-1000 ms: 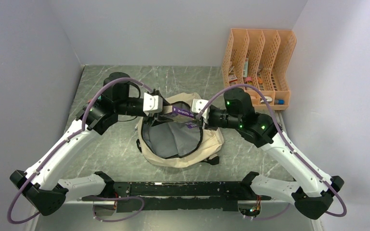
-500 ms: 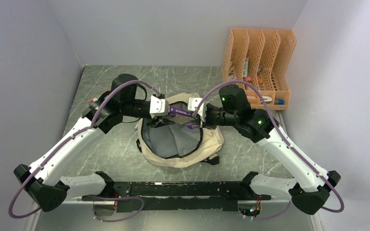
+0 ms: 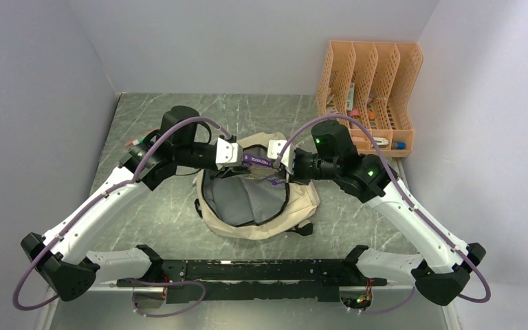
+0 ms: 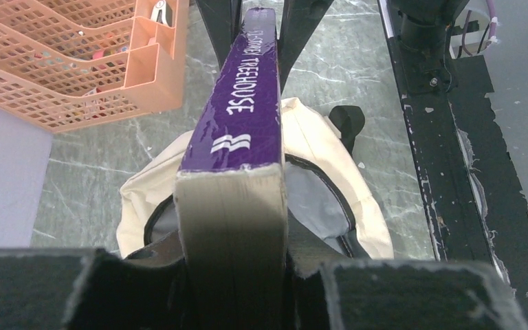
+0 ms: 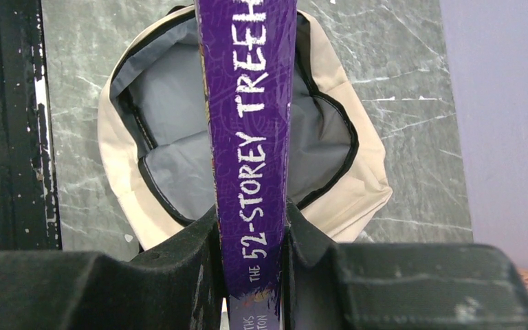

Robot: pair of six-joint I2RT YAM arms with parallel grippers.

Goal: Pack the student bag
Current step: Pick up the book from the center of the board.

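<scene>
- The student bag (image 3: 258, 214) lies in the middle of the tabletop (image 3: 158, 206), beige, its mouth unzipped wide and the grey lining showing.
- Above the bag's far half, a purple book (image 3: 259, 161) hangs level, spine up, between the two arms.
- The left tool (image 3: 239, 158) pinches one end of the book.
- The right tool (image 3: 271, 161) pinches the other end, fingers either side of the spine.
- An orange file organizer (image 3: 371, 82) stands at the far right corner.

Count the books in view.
1: the book, held above the open bag between the left end effector and the right end effector. Others may hide in the organizer.
</scene>
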